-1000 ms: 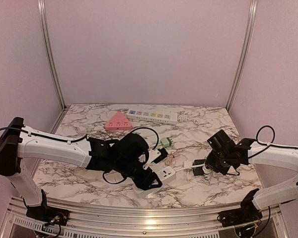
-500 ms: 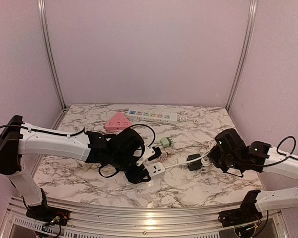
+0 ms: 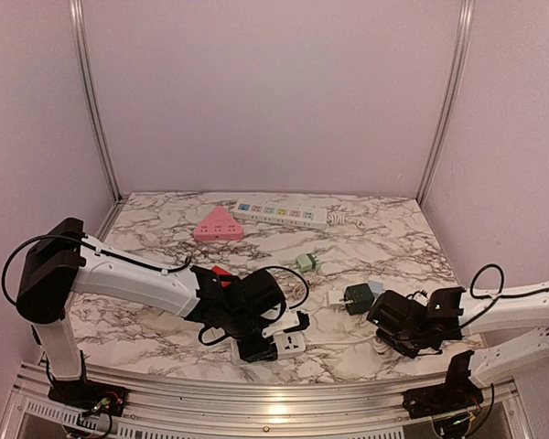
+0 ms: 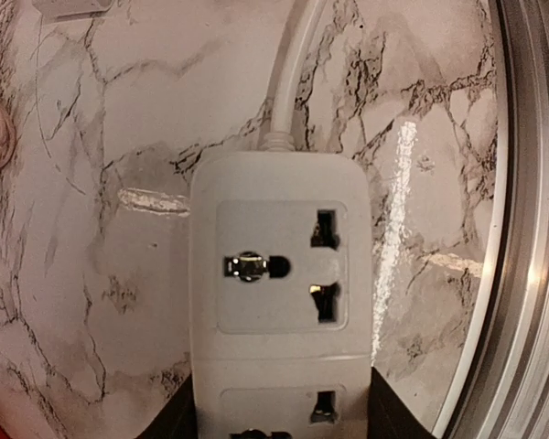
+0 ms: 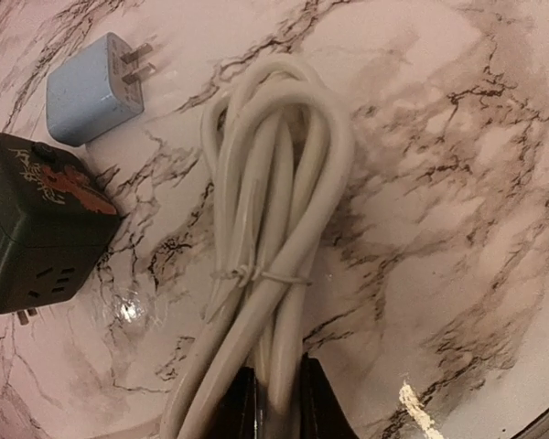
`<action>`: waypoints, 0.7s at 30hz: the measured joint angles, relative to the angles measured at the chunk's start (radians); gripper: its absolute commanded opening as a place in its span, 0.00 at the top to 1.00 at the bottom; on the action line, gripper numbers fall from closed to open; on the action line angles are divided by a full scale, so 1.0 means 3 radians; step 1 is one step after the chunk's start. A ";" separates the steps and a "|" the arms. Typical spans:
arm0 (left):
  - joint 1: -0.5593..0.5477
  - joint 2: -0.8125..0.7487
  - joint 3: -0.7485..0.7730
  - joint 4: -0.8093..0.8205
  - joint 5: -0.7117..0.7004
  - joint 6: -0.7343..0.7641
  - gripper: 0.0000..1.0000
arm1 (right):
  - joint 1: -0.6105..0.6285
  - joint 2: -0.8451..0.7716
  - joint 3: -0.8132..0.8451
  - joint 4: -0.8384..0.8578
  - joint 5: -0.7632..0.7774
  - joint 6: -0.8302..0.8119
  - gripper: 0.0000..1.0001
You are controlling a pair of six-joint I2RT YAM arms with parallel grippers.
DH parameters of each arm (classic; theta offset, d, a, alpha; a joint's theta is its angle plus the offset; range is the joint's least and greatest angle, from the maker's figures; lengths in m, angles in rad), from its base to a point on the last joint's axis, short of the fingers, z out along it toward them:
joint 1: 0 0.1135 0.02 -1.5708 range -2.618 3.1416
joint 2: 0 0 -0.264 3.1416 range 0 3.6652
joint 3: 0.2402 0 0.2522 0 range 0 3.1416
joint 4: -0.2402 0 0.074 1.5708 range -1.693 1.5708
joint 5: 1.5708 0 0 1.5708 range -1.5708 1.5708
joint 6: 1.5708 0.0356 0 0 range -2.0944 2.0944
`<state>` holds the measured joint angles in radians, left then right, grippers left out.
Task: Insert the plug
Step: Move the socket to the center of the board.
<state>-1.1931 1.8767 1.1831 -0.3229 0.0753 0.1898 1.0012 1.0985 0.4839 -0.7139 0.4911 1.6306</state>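
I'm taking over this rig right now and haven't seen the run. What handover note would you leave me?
Left gripper: shut on the white power strip, gripping the end away from its cord. The strip lies on the marble table by the front rail, and the sockets in view are empty.
Right gripper: shut on the tied white cable bundle.
The light blue two-prong plug lies loose beside the dark green cube adapter, in neither gripper.
Done: the strip is held.
Left: nothing is plugged in yet. A plug has to be picked up and inserted.
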 measured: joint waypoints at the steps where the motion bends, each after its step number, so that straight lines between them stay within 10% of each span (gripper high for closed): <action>1: -0.0010 0.0028 0.0020 0.0010 -0.0009 0.0022 1.00 | 0.0027 0.0066 0.0011 0.0006 0.0031 0.0019 0.78; 11: -0.0034 0.0071 0.0053 0.0084 0.0005 0.0276 1.00 | 0.0094 0.0070 -0.0017 -0.0079 0.0058 0.0134 0.34; 21: -0.0057 0.0071 -0.0015 0.0193 0.0144 0.0553 0.72 | 0.0097 -0.0220 0.0612 -0.0523 0.0464 -0.0230 0.30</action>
<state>-1.2102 1.8980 1.1786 -0.2649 0.1184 0.3557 1.0302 1.0325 0.6674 -0.8707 0.6304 1.5616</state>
